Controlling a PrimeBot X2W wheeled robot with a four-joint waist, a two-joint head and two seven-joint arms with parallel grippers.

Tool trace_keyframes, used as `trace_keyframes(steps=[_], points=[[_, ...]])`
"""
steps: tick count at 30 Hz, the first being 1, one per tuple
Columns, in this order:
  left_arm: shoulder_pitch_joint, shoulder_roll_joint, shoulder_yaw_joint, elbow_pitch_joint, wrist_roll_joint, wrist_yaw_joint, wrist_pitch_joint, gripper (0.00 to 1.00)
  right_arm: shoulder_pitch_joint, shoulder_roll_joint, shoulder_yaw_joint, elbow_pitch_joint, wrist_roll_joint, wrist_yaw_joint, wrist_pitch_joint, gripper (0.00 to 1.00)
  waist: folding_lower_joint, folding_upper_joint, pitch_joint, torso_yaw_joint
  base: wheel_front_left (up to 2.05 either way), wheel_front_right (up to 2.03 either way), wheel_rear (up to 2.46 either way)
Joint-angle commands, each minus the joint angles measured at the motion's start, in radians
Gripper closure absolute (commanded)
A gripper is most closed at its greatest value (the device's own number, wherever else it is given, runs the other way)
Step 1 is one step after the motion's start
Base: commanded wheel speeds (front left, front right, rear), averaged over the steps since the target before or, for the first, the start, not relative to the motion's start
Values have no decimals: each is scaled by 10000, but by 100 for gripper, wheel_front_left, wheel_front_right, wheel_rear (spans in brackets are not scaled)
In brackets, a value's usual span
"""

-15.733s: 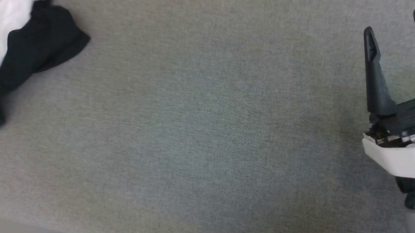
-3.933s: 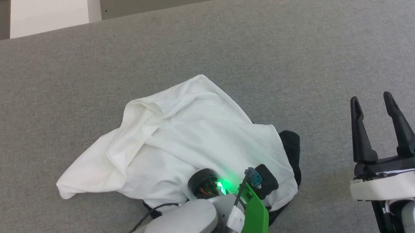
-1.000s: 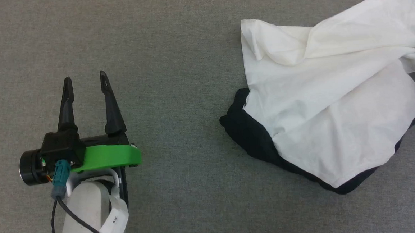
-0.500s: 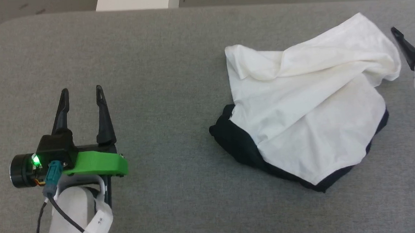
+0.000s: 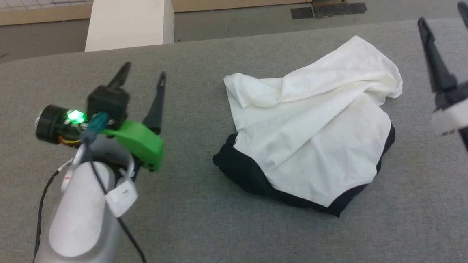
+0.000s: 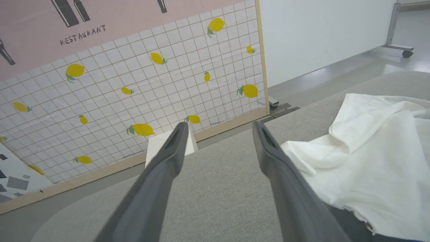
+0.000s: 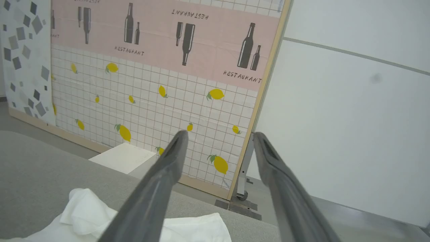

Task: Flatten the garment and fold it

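The garment [image 5: 315, 130] lies crumpled on the grey table [image 5: 206, 214], its white body bunched on top and black cloth showing along its near and left edges. My left gripper [image 5: 142, 74] hovers open to the left of it, empty, well apart from the cloth. At the right edge my right gripper [image 5: 442, 12] is raised and open, also empty, just right of the garment. The left wrist view has the garment [image 6: 373, 158] to the right of my fingers [image 6: 168, 161]. In the right wrist view a white fold of the garment [image 7: 84, 211] lies below the fingers [image 7: 161, 181].
A white block [image 5: 127, 20] stands beyond the table's far edge on the floor. Behind it runs a tiled panel with lemons [image 6: 141, 97] and a white wall [image 7: 352, 127]. Open grey tabletop lies in front of and to the left of the garment.
The right gripper let go of the garment's right corner, which dropped onto the pile, and lifted away open. The left gripper rose and tilted. The head camera tipped up, shifting the whole picture.
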Motion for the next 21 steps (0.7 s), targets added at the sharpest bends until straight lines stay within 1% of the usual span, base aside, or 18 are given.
trace_keyframes(steps=[1, 4, 7, 9, 13, 16, 18, 21], points=[[-323, 255, -579, -129, -415, -61, 403, 0, 557, 420, -396, -586, -352, -15, -46, 0, 0, 0, -71, -75, 0, 0, 0], [-828, 915, -2226, -488, -1415, -66, 1527, 0, 1582, 1115, -1067, -1576, -831, -15, -46, 0, 0, 0, -117, -98, 0, 0, 0], [-1511, 1757, -4241, -1010, -2742, -68, 2934, 0, 2424, 1682, -1551, -2314, -1022, -15, -46, 0, 0, 0, -144, -152, 0, 0, 0], [-2022, 2255, -5530, -1388, -3738, -68, 3839, 0, 2847, 1959, -1733, -2549, -1011, -15, -46, 0, 0, 0, -128, -225, 0, 0, 0], [-3042, 2959, -7647, -2018, -5412, -69, 5227, 0, 3290, 2377, -1892, -2914, -968, -15, -46, 0, 0, 0, 42, -478, 0, 0, 0], [-3707, 3232, -9116, -2085, -6341, -69, 5959, 0, 3418, 2679, -1975, -2988, -850, -15, -47, 0, 0, 0, 260, -714, 0, 0, 0], [-4033, 3281, -9816, -1938, -6805, -70, 6207, 0, 3412, 2796, -1939, -2983, -755, -15, -47, 0, 0, 0, 440, -899, 0, 0, 0], [-4261, 3266, -10345, -1556, -7169, -70, 6543, 0, 3264, 2773, -1862, -3001, -708, -15, -47, 0, 0, 0, 721, -1203, 0, 0, 0]])
